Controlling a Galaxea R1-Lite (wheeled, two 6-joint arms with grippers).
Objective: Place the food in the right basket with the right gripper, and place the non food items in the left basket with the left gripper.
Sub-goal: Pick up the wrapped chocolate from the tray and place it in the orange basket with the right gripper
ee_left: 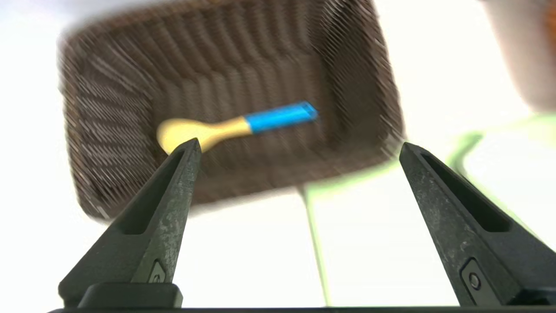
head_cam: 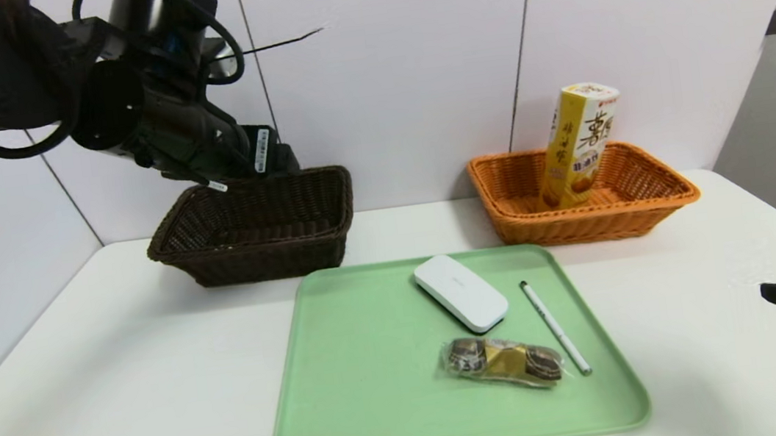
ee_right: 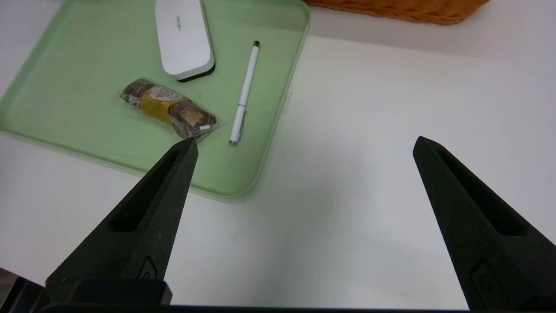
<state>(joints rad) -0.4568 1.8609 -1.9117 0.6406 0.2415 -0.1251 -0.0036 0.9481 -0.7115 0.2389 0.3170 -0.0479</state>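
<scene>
Spoon point(ee_left: 278, 118)'s in the upper-left basket point(head_cam: 271, 263), chip tube point(head_cam: 575, 143)'s in the upper-right one, so with left pincer point(ee_left: 299, 143) open up top-left and right pincer point(ee_right: 306, 140) open at the right edge, we've got case point(head_cam: 461, 292), pen point(head_cam: 555, 327) and snack point(head_cam: 505, 360) left mid-frame.

Looks like a robotics lab or test booth: plain pale panels with dark seams behind the far edge of a bare white table point(head_cam: 121, 399), green tray point(head_cam: 355, 370) squared up before two wicker baskets, dark point(head_cam: 275, 261) and orange point(head_cam: 582, 227), near the far corners, black robot arm point(head_cam: 175, 111) reaching in overhead
</scene>
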